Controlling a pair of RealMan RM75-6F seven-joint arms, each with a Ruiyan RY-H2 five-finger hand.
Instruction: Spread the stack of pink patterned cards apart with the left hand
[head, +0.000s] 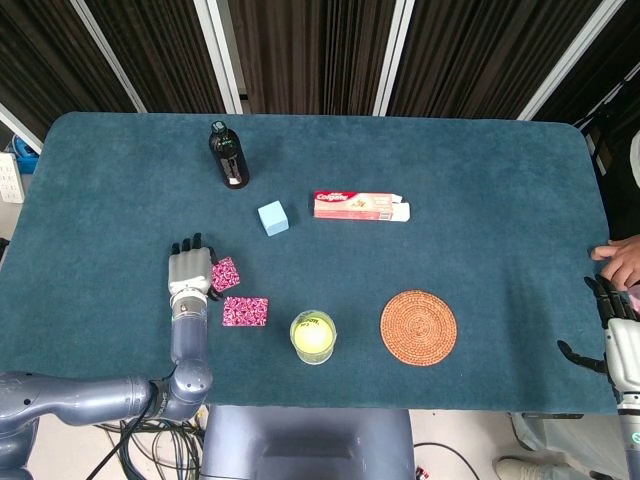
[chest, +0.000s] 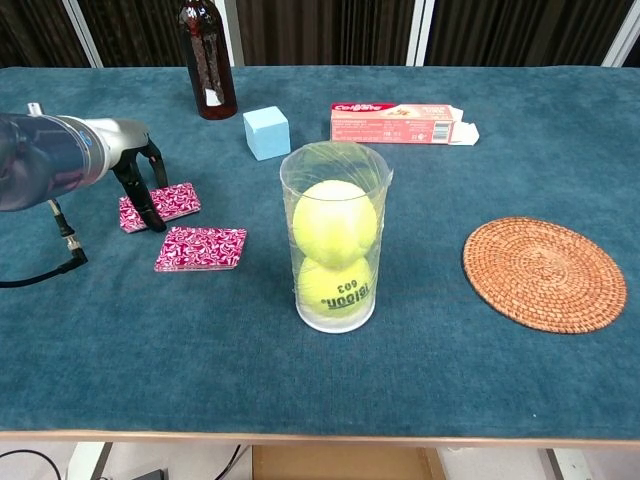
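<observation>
Two pink patterned cards lie apart on the blue cloth: one card (head: 227, 273) (chest: 168, 204) beside my left hand and a second card (head: 245, 311) (chest: 201, 248) nearer the front edge. My left hand (head: 190, 271) (chest: 136, 168) stands palm down with its fingers spread. Its dark fingertips (chest: 156, 222) reach down at the front and back edges of the first card, and it holds nothing. My right hand (head: 617, 338) hangs at the table's front right corner in the head view, fingers apart and empty.
A clear cup (chest: 335, 250) holding two tennis balls stands right of the cards. A light blue cube (chest: 266, 132), a dark bottle (chest: 207, 60) and a toothpaste box (chest: 400, 122) lie further back. A woven coaster (chest: 545, 273) lies at the right. A person's hand (head: 622, 260) rests at the right edge.
</observation>
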